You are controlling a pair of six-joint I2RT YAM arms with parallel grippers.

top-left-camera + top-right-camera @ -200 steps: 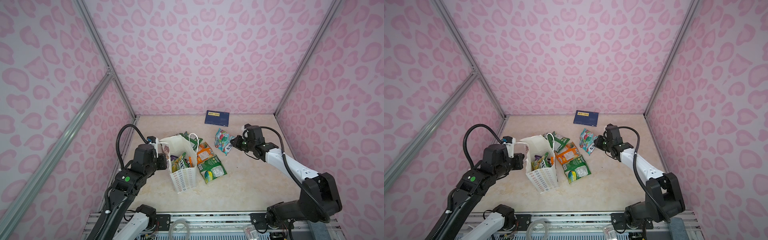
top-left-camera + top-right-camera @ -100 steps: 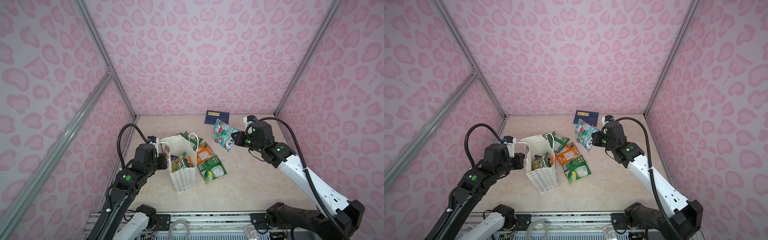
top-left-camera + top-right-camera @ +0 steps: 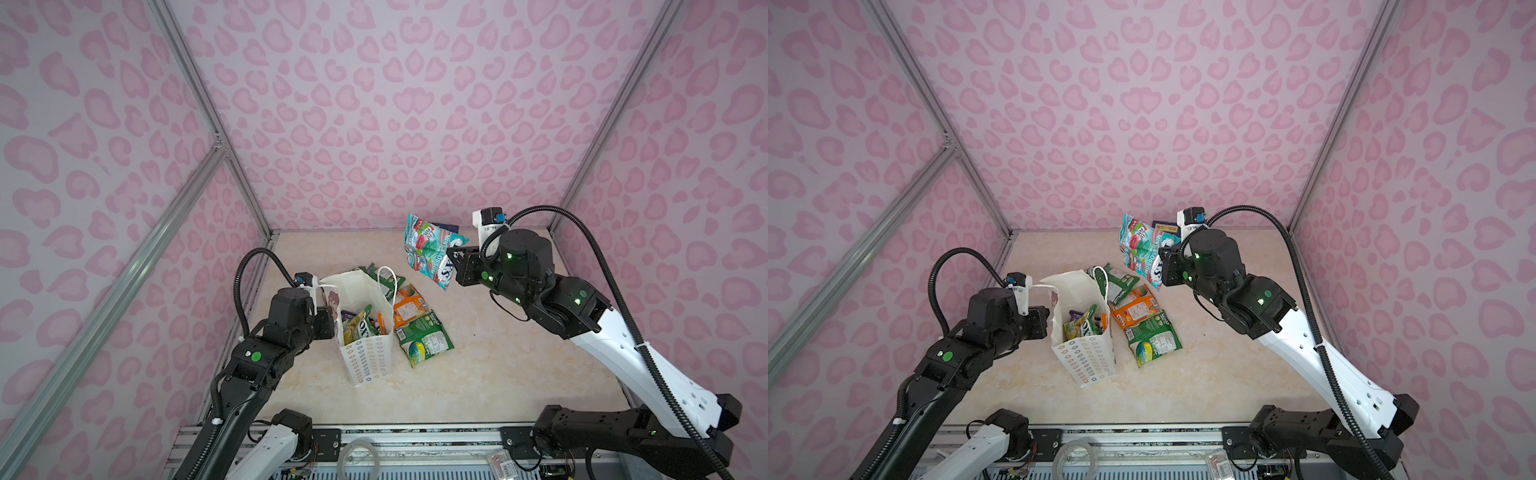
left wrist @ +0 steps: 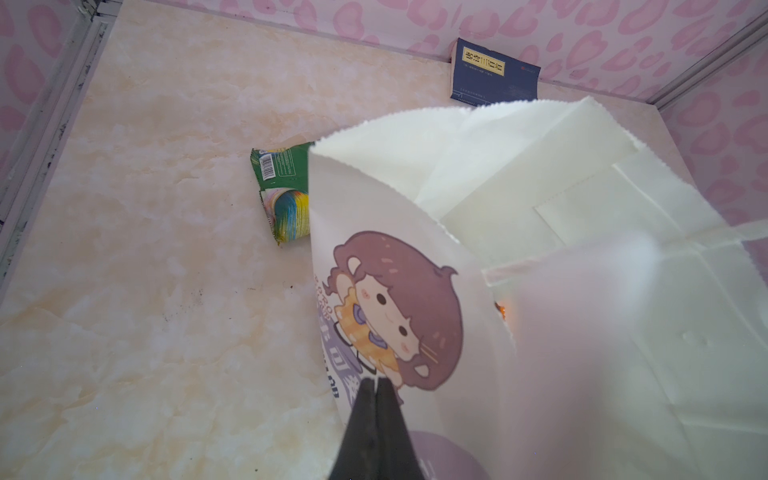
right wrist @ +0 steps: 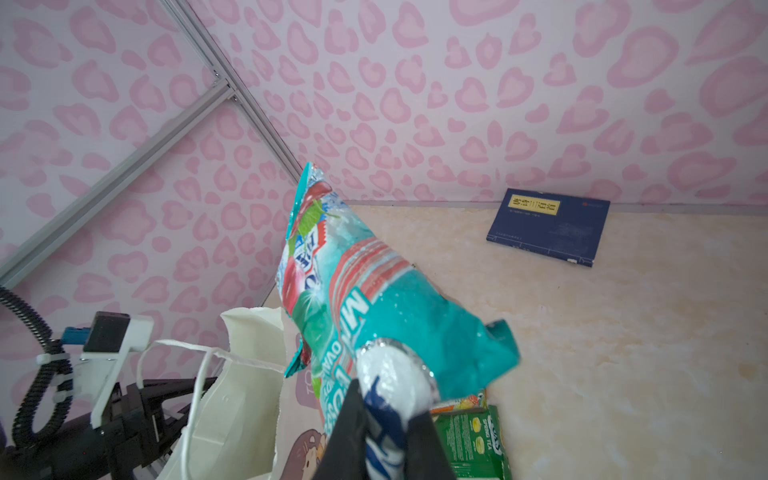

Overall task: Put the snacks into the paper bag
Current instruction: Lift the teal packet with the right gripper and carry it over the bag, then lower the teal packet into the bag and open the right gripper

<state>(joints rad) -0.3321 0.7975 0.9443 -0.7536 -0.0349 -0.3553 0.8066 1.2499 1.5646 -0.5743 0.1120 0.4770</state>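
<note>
I am counting one paper bag (image 3: 1084,357) and one dark blue card (image 5: 548,228). Outside the bag I am counting four pouches: one teal pouch (image 3: 1142,245) in the air, and lying flat one back green pouch (image 3: 1122,283), one orange pouch (image 3: 1136,309) and one front green pouch (image 3: 1152,338). Inside, I am making out a yellow-green pouch (image 3: 1081,328) and others too bunched for counting.

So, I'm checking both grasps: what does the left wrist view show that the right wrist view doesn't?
Left wrist only: the left gripper pinched shut on the printed wall of the paper bag. Right wrist only: the right gripper shut on a teal pouch, held off the floor. Both: the bag and the dark blue card.
</note>
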